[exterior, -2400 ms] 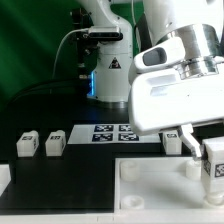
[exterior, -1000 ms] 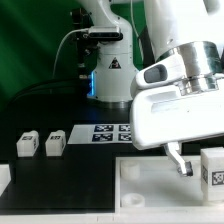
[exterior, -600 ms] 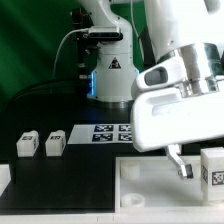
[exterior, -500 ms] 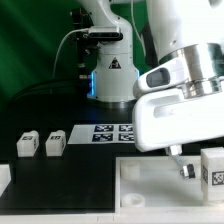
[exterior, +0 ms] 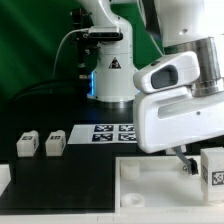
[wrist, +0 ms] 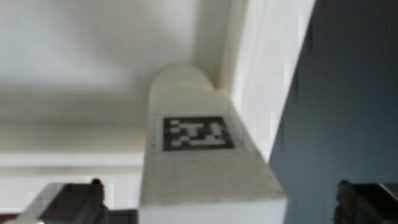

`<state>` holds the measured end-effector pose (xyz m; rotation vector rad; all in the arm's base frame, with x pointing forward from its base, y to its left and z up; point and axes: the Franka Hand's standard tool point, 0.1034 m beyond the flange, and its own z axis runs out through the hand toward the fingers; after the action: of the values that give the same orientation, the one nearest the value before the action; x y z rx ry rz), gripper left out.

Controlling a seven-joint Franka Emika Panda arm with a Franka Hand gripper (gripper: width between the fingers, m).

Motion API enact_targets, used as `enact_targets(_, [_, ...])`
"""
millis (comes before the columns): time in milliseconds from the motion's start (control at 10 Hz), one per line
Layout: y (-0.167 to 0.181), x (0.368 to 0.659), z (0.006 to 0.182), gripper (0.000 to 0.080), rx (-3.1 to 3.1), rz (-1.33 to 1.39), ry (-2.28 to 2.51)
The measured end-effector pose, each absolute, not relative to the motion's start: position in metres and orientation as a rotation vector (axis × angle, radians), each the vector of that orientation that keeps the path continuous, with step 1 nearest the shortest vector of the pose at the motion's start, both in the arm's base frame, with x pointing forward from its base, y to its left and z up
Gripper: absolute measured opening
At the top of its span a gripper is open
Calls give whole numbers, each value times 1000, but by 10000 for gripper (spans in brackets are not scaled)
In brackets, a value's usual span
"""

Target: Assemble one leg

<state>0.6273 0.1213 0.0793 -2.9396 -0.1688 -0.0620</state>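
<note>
In the exterior view a white leg (exterior: 212, 168) with a square tag stands at the right end of the large white panel (exterior: 150, 185). My gripper (exterior: 192, 160) hangs just above and beside it. One dark finger (exterior: 184, 160) shows to the exterior view's left of the leg. In the wrist view the leg (wrist: 205, 150) lies between my two fingertips (wrist: 80, 200), with a gap on each side. My gripper (wrist: 222, 205) is open and holds nothing. Two more legs (exterior: 27, 143) (exterior: 55, 143) lie on the black table at the exterior view's left.
The marker board (exterior: 105, 132) lies on the table behind the panel. The arm's base (exterior: 108, 70) stands at the back with cables. In the wrist view the panel's raised rim (wrist: 240, 50) runs beside the leg, with dark table (wrist: 356, 80) past it.
Earlier my gripper held the leg tilted at the right. It then let it go standing on the panel. Since a second ago the hand has shifted right over the leg.
</note>
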Motion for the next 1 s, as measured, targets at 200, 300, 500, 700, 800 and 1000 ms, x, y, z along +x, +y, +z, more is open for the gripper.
enact_targets(200, [119, 625, 73, 649, -2932, 66, -181])
enact_targets(300, [119, 626, 69, 649, -2938, 19, -175])
enact_targets(500, [119, 625, 68, 510, -2937, 26, -176])
enact_targets(700, [117, 625, 68, 372, -2941, 24, -176])
enact_targets(800, [114, 625, 67, 297, -2946, 25, -159])
enact_targets(1000, [115, 626, 67, 296, -2950, 24, -52])
